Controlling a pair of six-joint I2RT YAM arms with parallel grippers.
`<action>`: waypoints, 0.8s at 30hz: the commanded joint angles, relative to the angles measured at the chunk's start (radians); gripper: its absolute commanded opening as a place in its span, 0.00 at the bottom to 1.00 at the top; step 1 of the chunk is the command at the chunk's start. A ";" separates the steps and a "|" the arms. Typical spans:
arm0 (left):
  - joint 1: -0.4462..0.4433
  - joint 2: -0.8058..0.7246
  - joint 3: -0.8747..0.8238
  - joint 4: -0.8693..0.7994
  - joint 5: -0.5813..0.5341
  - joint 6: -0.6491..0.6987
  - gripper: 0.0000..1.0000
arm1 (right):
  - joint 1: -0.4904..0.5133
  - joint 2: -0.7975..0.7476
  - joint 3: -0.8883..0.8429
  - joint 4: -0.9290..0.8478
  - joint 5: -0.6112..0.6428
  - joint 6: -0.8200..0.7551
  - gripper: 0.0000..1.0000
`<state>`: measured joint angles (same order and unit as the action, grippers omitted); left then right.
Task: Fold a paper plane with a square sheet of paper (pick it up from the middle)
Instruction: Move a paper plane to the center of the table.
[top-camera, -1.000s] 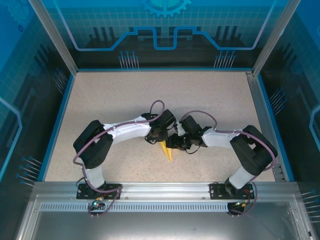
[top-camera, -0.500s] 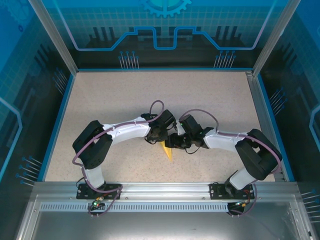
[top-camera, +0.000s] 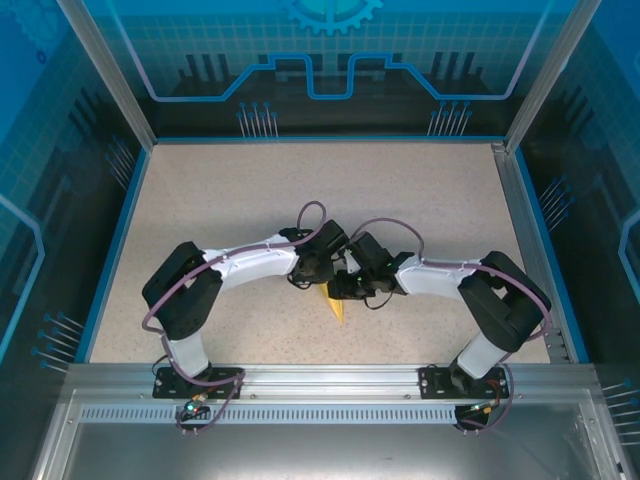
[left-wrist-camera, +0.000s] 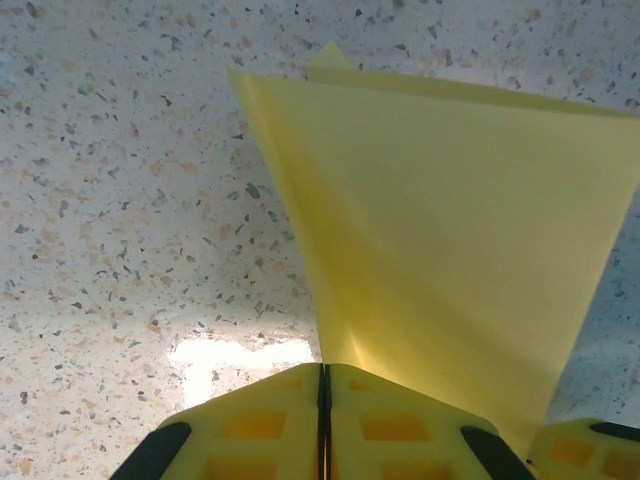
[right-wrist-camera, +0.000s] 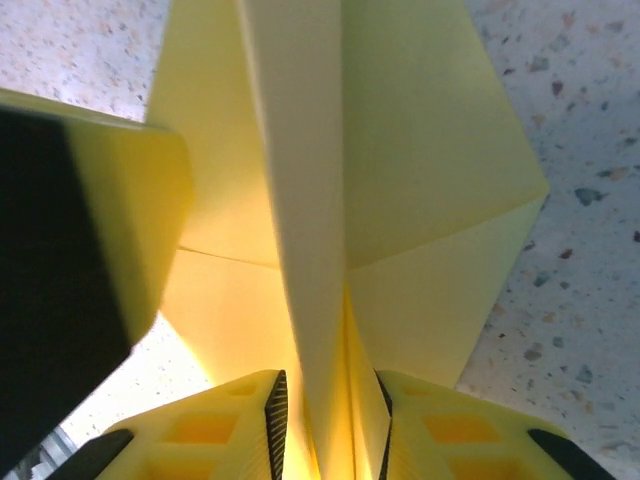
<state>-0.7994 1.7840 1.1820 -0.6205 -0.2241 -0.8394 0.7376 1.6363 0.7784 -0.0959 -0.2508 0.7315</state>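
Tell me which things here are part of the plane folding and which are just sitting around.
Job: paper, part-folded; left fingers, shut on it; right fingers, straddling its ridge.
Just there: speckled table; blue walls.

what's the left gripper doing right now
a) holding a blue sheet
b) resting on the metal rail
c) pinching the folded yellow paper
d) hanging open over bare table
c: in the left wrist view the left gripper has its fingers pressed together, and the paper plane fans out from the seam between them.
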 joint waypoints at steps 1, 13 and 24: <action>0.003 -0.035 -0.019 -0.002 -0.018 -0.003 0.11 | 0.028 0.027 0.039 -0.047 0.047 -0.019 0.28; 0.003 -0.036 -0.022 -0.002 -0.017 -0.001 0.13 | 0.053 0.064 0.095 -0.128 0.116 -0.030 0.17; 0.003 -0.246 -0.141 0.054 -0.071 -0.018 0.33 | 0.097 0.035 0.245 -0.374 0.299 -0.059 0.10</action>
<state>-0.7834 1.6173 1.0786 -0.5690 -0.2394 -0.8410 0.8124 1.6855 0.9512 -0.3485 -0.0586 0.6930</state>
